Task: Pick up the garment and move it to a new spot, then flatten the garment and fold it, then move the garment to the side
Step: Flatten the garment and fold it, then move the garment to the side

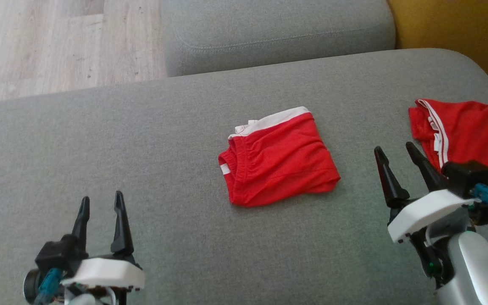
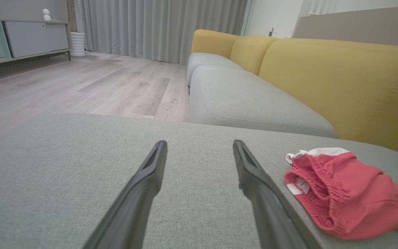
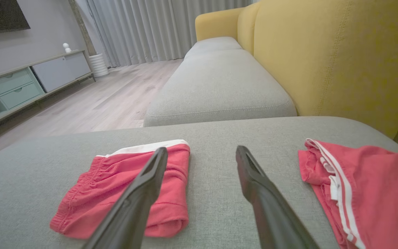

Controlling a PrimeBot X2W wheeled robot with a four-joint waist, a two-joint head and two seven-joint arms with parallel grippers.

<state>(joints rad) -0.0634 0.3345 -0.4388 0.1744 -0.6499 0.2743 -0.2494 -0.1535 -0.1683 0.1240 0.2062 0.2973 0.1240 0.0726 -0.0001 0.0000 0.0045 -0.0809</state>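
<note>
A folded pair of red shorts with a white hem (image 1: 278,159) lies in the middle of the grey cushion (image 1: 142,140); the same shorts (image 2: 347,193) show at the right of the left wrist view and the shorts (image 3: 123,193) at the lower left of the right wrist view. My left gripper (image 1: 101,202) hovers open at the lower left, well apart from the shorts. My right gripper (image 1: 395,151) stands open to their right, between them and a second red garment. Both are empty. The left gripper (image 2: 200,145) and right gripper (image 3: 201,152) show spread fingers.
A second red garment with white stripes (image 1: 466,137) lies at the cushion's right edge, close beside my right gripper. Another grey seat cushion (image 1: 278,34) lies beyond, a yellow backrest (image 1: 460,25) at the far right, wood floor (image 1: 57,42) at the upper left.
</note>
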